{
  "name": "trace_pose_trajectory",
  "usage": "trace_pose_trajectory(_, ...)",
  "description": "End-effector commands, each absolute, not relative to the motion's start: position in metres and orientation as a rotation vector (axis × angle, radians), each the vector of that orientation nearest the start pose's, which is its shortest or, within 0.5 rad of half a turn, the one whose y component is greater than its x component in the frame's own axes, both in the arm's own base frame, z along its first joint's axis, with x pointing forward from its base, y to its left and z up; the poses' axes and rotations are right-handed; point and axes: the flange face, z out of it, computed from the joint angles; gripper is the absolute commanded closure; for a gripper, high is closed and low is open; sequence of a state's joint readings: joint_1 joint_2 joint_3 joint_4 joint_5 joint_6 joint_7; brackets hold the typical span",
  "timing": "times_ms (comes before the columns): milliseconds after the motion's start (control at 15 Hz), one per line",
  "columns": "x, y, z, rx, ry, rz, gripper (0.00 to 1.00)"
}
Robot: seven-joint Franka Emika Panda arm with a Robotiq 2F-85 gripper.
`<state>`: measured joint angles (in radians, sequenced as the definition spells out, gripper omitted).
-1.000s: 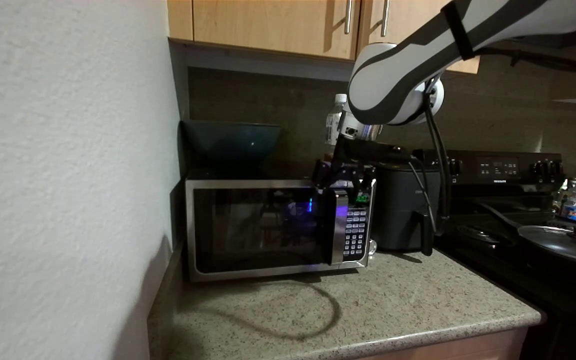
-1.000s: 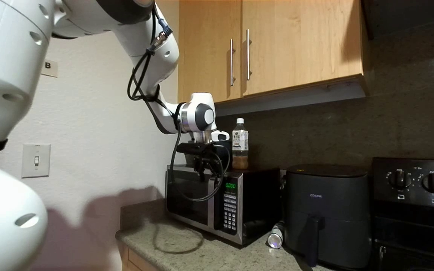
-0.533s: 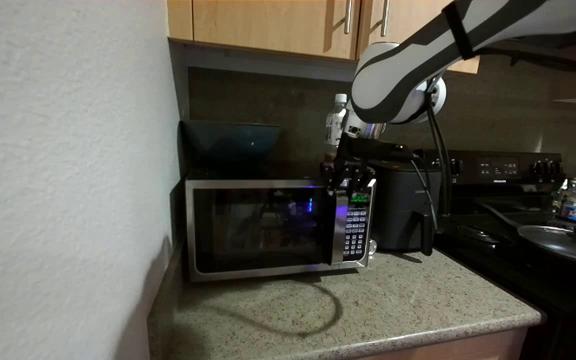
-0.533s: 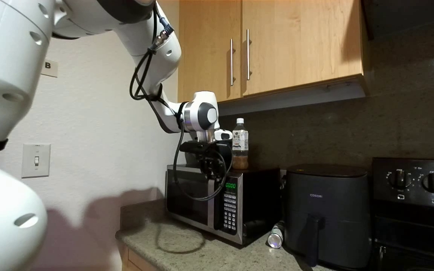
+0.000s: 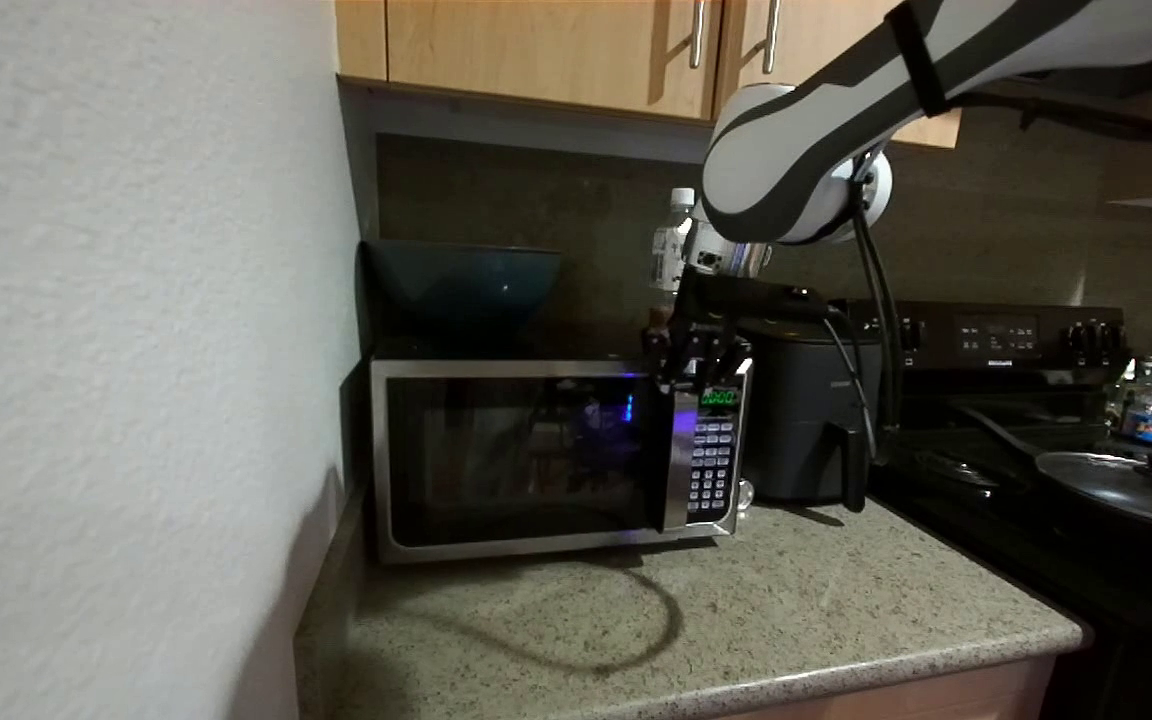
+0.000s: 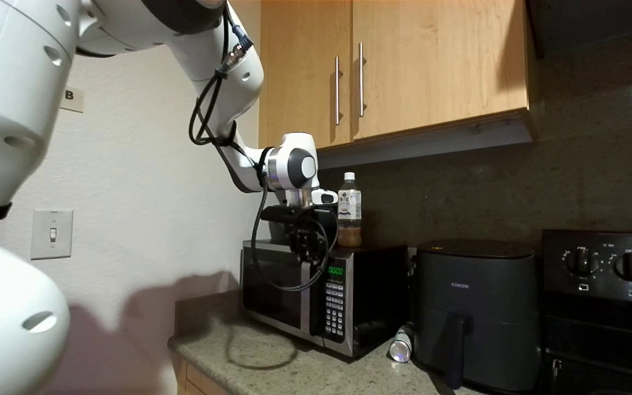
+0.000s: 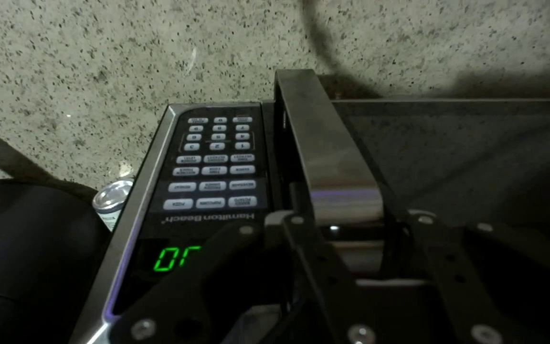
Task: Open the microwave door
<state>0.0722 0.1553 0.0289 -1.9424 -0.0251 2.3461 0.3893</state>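
Observation:
The silver-and-black microwave (image 6: 379, 302) sits on a speckled counter, its green display lit. Its door (image 5: 526, 460) lies flush against the front, with no gap to be seen along its edge. A vertical silver handle (image 7: 325, 138) runs down the door beside the button panel (image 5: 712, 465). From above, my gripper (image 7: 344, 210) straddles the upper end of this handle and is shut on it, one finger on each side. In both exterior views the dark gripper (image 5: 684, 382) covers the handle's top. Contact at the right finger is too dark to make out.
A blue bowl (image 5: 466, 280) and a bottle (image 6: 350, 211) stand on the microwave. Beside it are a can (image 6: 401, 345) and a black air fryer (image 6: 475, 312). The wall (image 5: 136, 360) borders the hinge side. A cable (image 6: 288, 289) loops in front of the door.
The gripper has shifted slightly toward the button panel and its jaws have come together around the handle. Over the last half second the arm has hardly moved; the door stands as before.

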Motion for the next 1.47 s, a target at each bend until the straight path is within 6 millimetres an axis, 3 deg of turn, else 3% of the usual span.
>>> trace_pose_trajectory(0, 0.559, 0.095, 0.439, -3.090, 0.320, -0.120, 0.88)
trace_pose_trajectory(267, 0.527, 0.123, 0.442, -3.116, 0.392, 0.011, 0.88)
trace_pose_trajectory(333, 0.523, 0.127, 0.442, -3.110, 0.428, 0.025, 0.41)
trace_pose_trajectory(467, 0.515, 0.136, 0.442, -3.103, 0.410, 0.054, 0.37)
trace_pose_trajectory(800, 0.478, 0.168, 0.464, -3.180, 0.313, 0.179, 0.03)
trace_pose_trajectory(1200, 0.450, 0.175, 0.499, -3.179, 0.287, 0.164, 0.00)
trace_pose_trajectory(1267, 0.448, 0.173, 0.503, -3.176, 0.297, 0.139, 0.00)
trace_pose_trajectory(1333, 0.463, 0.179, 0.497, -3.190, 0.296, 0.144, 0.00)
trace_pose_trajectory(1400, 0.461, 0.178, 0.502, -3.188, 0.298, 0.128, 0.00)
